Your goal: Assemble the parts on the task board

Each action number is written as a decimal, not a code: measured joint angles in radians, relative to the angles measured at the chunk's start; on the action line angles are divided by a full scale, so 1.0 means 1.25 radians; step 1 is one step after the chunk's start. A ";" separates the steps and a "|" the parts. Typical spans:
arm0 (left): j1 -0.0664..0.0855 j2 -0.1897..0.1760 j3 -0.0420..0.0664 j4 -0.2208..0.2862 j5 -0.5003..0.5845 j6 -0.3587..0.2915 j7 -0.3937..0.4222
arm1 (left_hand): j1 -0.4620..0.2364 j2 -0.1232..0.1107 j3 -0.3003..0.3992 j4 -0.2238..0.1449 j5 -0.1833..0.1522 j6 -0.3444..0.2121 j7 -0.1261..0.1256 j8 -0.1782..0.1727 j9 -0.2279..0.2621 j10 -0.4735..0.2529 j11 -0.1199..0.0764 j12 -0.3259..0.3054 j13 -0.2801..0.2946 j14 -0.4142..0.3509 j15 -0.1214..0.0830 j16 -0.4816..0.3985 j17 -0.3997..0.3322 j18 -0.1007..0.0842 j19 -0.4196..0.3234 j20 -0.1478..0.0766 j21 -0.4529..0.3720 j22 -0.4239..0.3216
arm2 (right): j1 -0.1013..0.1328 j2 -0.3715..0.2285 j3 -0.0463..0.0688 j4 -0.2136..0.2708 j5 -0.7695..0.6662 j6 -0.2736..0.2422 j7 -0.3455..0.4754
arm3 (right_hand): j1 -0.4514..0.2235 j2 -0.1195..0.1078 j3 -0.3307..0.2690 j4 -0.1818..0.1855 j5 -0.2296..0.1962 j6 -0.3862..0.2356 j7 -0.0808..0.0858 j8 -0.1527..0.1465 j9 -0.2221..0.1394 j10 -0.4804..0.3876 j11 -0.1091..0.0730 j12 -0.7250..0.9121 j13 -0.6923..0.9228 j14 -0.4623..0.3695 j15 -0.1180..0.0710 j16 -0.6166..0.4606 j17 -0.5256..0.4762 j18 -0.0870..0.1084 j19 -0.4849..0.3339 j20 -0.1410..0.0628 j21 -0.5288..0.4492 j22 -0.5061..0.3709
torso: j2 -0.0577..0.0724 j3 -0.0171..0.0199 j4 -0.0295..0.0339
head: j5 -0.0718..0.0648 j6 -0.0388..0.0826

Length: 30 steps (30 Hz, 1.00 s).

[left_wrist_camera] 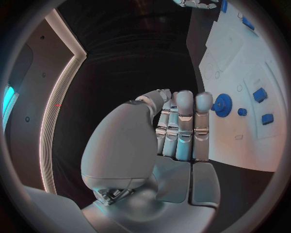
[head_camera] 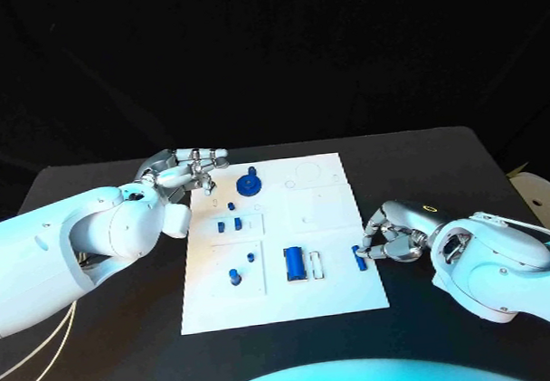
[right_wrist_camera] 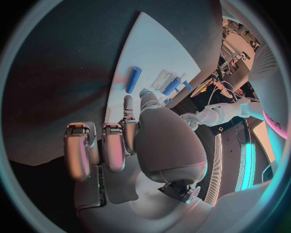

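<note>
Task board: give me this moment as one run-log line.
left hand: empty, fingers curled, at task board far-left corner | right hand: at right edge by blue cylinder, grasp unclear | blue gear: on board

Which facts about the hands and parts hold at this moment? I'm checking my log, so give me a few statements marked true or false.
1. The blue gear lies on the task board, near the left hand. True.
2. The left hand holds the blue gear. False: the gear lies on the board, apart from that hand's fingers.
3. The right hand is at the board's right edge, next to a small blue cylinder. True.
4. The task board is black and the table is white. False: the board is white and the table is black.
</note>
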 measured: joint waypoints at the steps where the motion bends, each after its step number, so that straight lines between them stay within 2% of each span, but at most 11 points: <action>1: 0.000 0.000 0.000 0.000 0.000 0.000 0.000 | 0.000 0.000 0.000 0.000 0.000 0.000 0.000 0.000 0.000 0.000 0.000 0.000 0.000 0.000 0.000 0.000 0.000 0.000 0.000 0.000 0.000 0.000 | -0.001 0.000 0.000 -0.001 -0.003 0.001 -0.002 | 0.000 0.000 -0.002 0.002 0.000 0.003 0.000 0.000 0.000 0.000 0.000 0.000 0.000 0.000 0.000 0.000 0.000 0.000 0.000 0.000 0.000 0.000 | 0.000 0.0000 0.0001 | -0.001 -0.001; 8: 0.000 -0.001 0.000 0.000 0.000 0.000 0.000 | 0.000 0.000 0.000 0.000 0.000 0.000 0.000 0.000 0.000 0.000 0.000 0.000 0.000 0.000 0.000 0.000 0.000 0.000 0.000 0.000 0.000 0.000 | -0.015 0.008 -0.001 -0.006 -0.021 0.007 -0.013 | -0.020 -0.019 -0.010 0.016 0.000 0.006 0.001 -0.004 0.000 0.004 -0.004 -0.001 -0.016 0.000 0.000 0.000 0.000 0.000 0.000 0.000 0.000 0.000 | 0.001 -0.0003 0.0003 | -0.001 -0.003; 22: 0.000 -0.002 -0.001 0.000 0.000 0.001 -0.001 | 0.000 0.000 0.000 0.000 0.000 0.000 0.000 0.000 0.000 0.000 0.000 0.000 0.000 0.000 0.000 0.000 0.000 0.000 0.000 0.000 0.000 0.000 | -0.029 0.037 -0.001 -0.028 -0.040 0.024 -0.028 | -0.038 -0.023 -0.017 0.023 -0.007 0.010 -0.001 -0.008 0.000 0.006 -0.006 -0.001 -0.040 0.000 0.000 0.000 0.000 0.000 0.000 0.000 0.000 0.000 | 0.000 -0.0012 0.0007 | 0.002 -0.009; 28: 0.000 -0.004 -0.001 0.001 0.002 0.002 -0.002 | 0.000 0.000 0.000 0.000 0.000 0.000 0.000 0.000 0.000 0.000 0.000 0.000 0.000 0.000 0.000 0.000 0.000 0.000 0.000 0.000 0.000 -0.001 | -0.030 0.051 0.000 -0.039 -0.052 0.029 -0.032 | -0.038 -0.023 -0.017 0.023 -0.007 0.013 -0.005 -0.005 0.001 0.005 -0.005 -0.001 -0.041 0.000 0.000 0.000 0.000 0.000 0.000 0.000 0.000 0.000 | 0.000 -0.0012 0.0007 | 0.003 -0.011; 30: 0.000 -0.004 -0.001 0.001 0.006 0.002 -0.002 | 0.000 0.000 0.000 0.000 0.000 0.000 0.000 0.000 0.000 0.000 0.000 0.000 0.000 0.000 0.000 0.000 0.000 0.000 0.000 0.000 0.000 -0.001 | -0.030 0.055 0.001 -0.042 -0.058 0.032 -0.034 | -0.038 -0.023 -0.017 0.023 -0.016 0.016 -0.005 -0.005 0.003 0.005 -0.005 0.000 -0.044 0.000 0.000 0.000 0.000 0.000 0.000 0.000 0.000 0.000 | 0.000 -0.0012 0.0007 | 0.005 -0.011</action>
